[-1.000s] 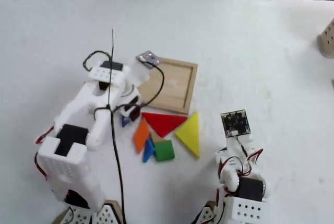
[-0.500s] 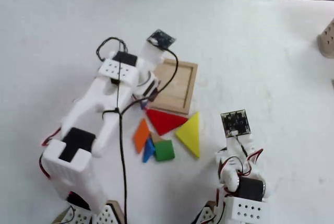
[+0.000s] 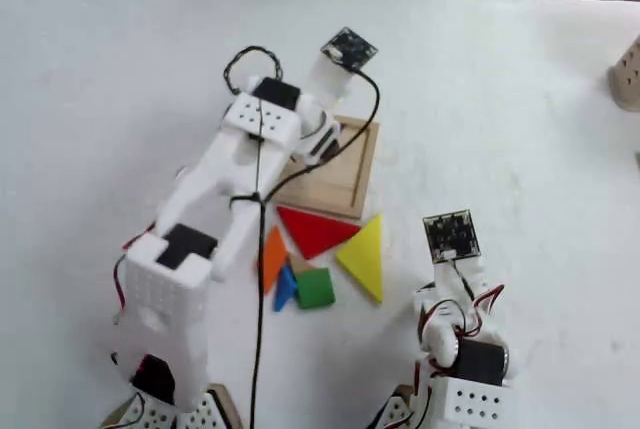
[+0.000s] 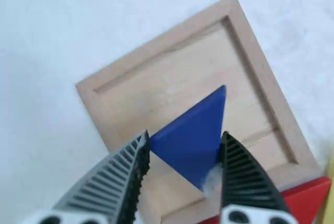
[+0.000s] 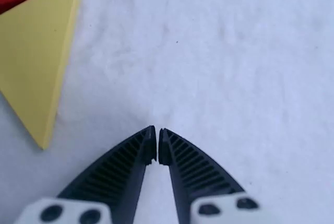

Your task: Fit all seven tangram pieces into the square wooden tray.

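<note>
**While the blue triangle hung over the tray, the right arm sat parked**

As I looked through the left wrist camera, the blue triangle (image 4: 193,135) was clamped between the two jaws of the left gripper (image 4: 183,140), one jaw on each side of it. It sat over the inside of the square wooden tray (image 4: 156,49), with one corner pointing across the bare floor. I could not tell whether it touched the wood.

From above, the left arm (image 3: 215,199) stretched at a slant from its base at the near edge of the table (image 3: 500,99), with its wrist over the tray's left side.

Just outside the tray's near rim lay the red triangle (image 3: 315,231), with the yellow triangle (image 3: 365,257) touching it on the right. The orange piece (image 3: 271,257), small blue piece (image 3: 285,291) and green square (image 3: 315,289) clustered beside them.

My right gripper (image 5: 157,145) was folded back near its base, jaws pressed together on nothing, low over bare table beside the yellow triangle.
</note>
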### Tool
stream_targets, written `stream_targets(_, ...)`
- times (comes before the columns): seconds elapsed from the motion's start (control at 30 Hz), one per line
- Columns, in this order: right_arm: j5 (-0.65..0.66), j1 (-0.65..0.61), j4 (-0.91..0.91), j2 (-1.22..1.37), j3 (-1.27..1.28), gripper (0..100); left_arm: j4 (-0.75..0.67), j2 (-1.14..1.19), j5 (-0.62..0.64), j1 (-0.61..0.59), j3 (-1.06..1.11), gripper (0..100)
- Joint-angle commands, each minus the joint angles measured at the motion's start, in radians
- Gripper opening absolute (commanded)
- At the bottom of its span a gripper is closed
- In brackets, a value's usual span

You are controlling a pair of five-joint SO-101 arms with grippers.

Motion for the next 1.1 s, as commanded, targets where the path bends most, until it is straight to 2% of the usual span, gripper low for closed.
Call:
stream_targets(0.0,0.012,0.010,0.002,-0.010,0.009,1.8,0.104,0.068,0.014,0.004,-0.193,28)
stream_targets(0.1,0.012,0.010,0.002,-0.010,0.009,1.8,0.204,0.090,0.014,-0.001,-0.262,34)
stream_targets(0.37,0.012,0.010,0.002,-0.010,0.009,1.8,0.336,0.082,0.011,-0.045,-0.287,34)
stream_targets(0.53,0.012,0.012,0.002,-0.010,0.009,1.8,0.382,-0.036,0.009,-0.124,-0.209,34)
stream_targets(0.63,0.012,0.082,0.002,-0.010,0.003,1.8,0.310,-0.143,0.005,-0.137,-0.020,34)
stream_targets(0.77,0.014,0.234,-0.007,-0.012,-0.002,1.9,0.092,-0.369,0.003,-0.140,0.356,34)
stream_targets(0.83,0.032,0.239,-0.007,-0.012,-0.023,2.0,-0.015,-0.512,0.011,-0.154,0.549,34)
stream_targets(0.97,0.272,0.234,-0.019,-0.012,-0.035,2.1,-0.127,-0.765,0.012,-0.234,0.873,34)
stream_targets(1.07,0.210,0.188,-0.050,-0.004,-0.083,2.1,-0.180,-0.891,0.008,-0.364,1.076,34)
